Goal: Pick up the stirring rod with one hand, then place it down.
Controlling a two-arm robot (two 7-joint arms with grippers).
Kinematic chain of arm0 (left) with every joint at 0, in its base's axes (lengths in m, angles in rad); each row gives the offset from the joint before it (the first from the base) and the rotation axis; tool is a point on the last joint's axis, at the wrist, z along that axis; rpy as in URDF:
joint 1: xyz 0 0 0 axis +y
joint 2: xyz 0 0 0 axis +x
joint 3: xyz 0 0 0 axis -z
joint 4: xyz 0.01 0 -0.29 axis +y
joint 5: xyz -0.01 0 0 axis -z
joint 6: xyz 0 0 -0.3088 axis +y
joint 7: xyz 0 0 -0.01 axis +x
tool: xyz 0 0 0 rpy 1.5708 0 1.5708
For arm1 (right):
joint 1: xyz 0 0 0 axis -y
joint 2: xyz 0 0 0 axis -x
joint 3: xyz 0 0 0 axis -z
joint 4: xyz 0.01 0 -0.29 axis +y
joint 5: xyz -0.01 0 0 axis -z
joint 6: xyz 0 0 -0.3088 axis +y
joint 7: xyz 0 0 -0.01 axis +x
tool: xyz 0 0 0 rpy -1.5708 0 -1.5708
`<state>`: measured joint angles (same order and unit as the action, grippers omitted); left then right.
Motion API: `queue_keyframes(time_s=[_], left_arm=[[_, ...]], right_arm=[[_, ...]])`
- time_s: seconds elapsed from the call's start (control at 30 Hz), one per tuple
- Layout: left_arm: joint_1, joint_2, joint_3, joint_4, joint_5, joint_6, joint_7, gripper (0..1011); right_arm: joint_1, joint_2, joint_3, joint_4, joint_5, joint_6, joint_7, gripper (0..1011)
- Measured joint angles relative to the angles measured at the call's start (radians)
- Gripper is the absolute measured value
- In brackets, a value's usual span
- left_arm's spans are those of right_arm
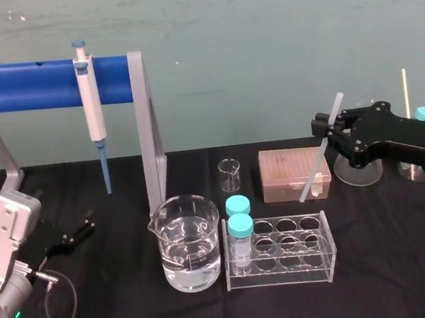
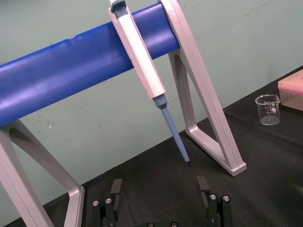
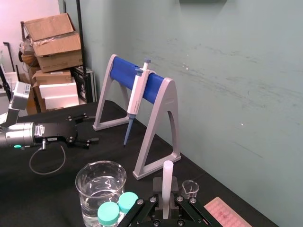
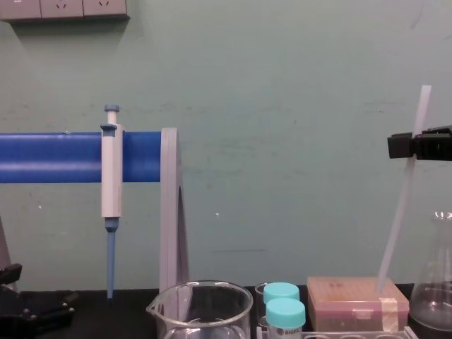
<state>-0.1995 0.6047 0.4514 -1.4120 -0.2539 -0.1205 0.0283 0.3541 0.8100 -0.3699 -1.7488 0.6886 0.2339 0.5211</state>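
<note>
My right gripper (image 1: 326, 129) is shut on the stirring rod (image 1: 316, 160), a thin whitish translucent rod. It is held in the air at the right, tilted, with its lower end over the pinkish box (image 1: 294, 173). The chest view shows the rod (image 4: 398, 212) slanting down from the black gripper (image 4: 411, 145) towards that box (image 4: 357, 300). In the right wrist view the rod (image 3: 167, 182) stands up between the fingers. My left gripper (image 1: 82, 226) rests open at the far left of the table, its fingers (image 2: 116, 189) spread with nothing between them.
A white pipette (image 1: 91, 104) hangs on the blue-barred stand (image 1: 28, 86) at the back left. A glass beaker of water (image 1: 189, 242), a small beaker (image 1: 229, 174), a clear tube rack (image 1: 280, 249) with two teal-capped tubes and a flask (image 4: 436, 282) stand on the black table.
</note>
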Motion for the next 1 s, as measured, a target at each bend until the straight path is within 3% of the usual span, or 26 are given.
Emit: queue_keyframes(time_s=[0.6, 1.0], left_arm=[[0.0, 0.0, 0.0, 0.0, 0.0, 0.0, 0.0, 1000], [0.0, 0.0, 0.0, 0.0, 0.0, 0.0, 0.0, 1000]], right_arm=[[-0.007, 0.005, 0.002, -0.011, -0.003, -0.002, 0.001, 72], [-0.077, 0.046, 0.023, -0.082, 0.01, 0.004, -0.016, 72]])
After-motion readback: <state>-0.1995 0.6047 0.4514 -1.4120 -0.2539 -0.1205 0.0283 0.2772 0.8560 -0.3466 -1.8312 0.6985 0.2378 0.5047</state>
